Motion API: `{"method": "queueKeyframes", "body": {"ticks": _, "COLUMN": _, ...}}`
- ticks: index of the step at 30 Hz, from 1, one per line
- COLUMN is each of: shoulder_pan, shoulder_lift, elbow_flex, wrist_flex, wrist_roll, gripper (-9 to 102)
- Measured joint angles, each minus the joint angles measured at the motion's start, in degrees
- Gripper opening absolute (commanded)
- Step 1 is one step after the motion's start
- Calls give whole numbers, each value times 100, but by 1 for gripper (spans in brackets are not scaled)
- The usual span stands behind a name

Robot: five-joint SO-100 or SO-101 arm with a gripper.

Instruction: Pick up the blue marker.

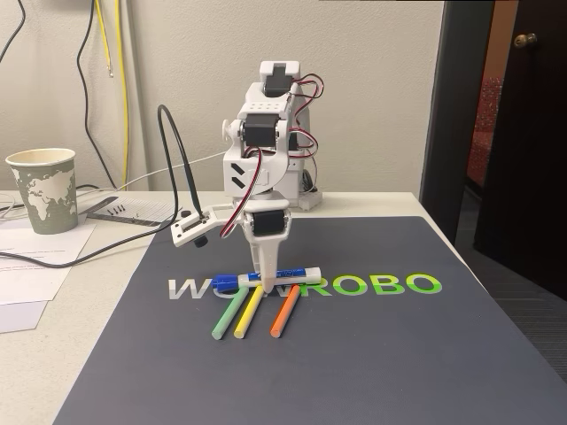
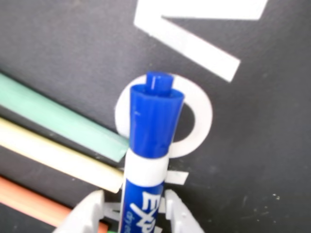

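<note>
White gripper down on dark grey mat, open around blue marker near mid-barrel. In fixed view, marker lying crosswise over printed lettering, blue cap toward left, just above top ends of green stick, yellow stick and orange stick. In wrist view, blue marker pointing up frame, cap end over a white letter O, barrel loose between two pale fingers at bottom edge; green stick, yellow stick and orange stick slanting at left. Possibly still resting on mat, hard to tell from either angle. Paper cup with map print on table at far left, beside loose papers.
</note>
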Motion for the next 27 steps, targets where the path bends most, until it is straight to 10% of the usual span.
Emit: {"method": "queueKeyframes", "body": {"ticks": 27, "shoulder_pan": -9, "shoulder_lift": 0, "elbow_flex": 0, "wrist_flex": -9, "wrist_roll": -35, "gripper": 2}}
